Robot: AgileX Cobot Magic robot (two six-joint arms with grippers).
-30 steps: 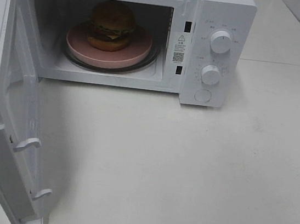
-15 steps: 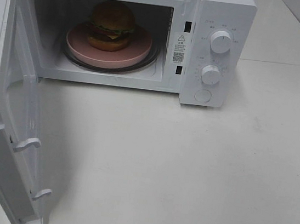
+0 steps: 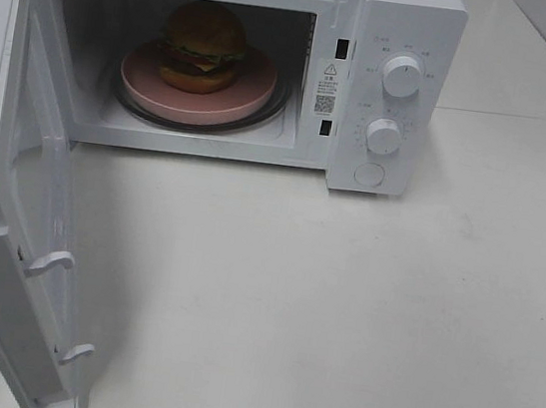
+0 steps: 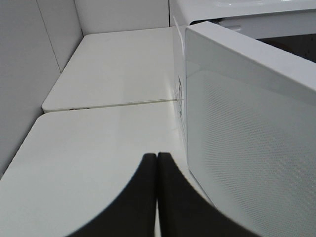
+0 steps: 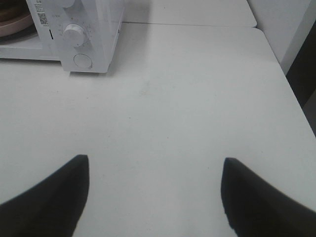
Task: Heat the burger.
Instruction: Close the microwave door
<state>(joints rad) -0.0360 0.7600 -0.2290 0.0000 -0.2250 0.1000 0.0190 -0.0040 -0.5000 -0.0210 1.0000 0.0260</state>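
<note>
A: Grippers?
B: Left gripper (image 4: 157,155) pinched together, holding nothing, just beside the microwave (image 3: 408,21) door (image 4: 247,123). Right gripper (image 5: 155,160) spread wide, holding nothing, off the microwave's knob side.
A: Burger?
B: Burger (image 3: 204,46) sits inside the microwave on the pink plate (image 3: 253,89), upright, bun up. It's round, no long axis.

Burger (image 3: 204,46) on plate (image 3: 253,91) inside microwave (image 3: 413,21); door (image 3: 36,203) swung open left

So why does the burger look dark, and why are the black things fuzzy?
Exterior high view: the burger sits in the microwave, shaded by its roof, and the door casts a shadow on the table. Wrist views: the left claw and right claw are too near the lens, so their edges blur.
</note>
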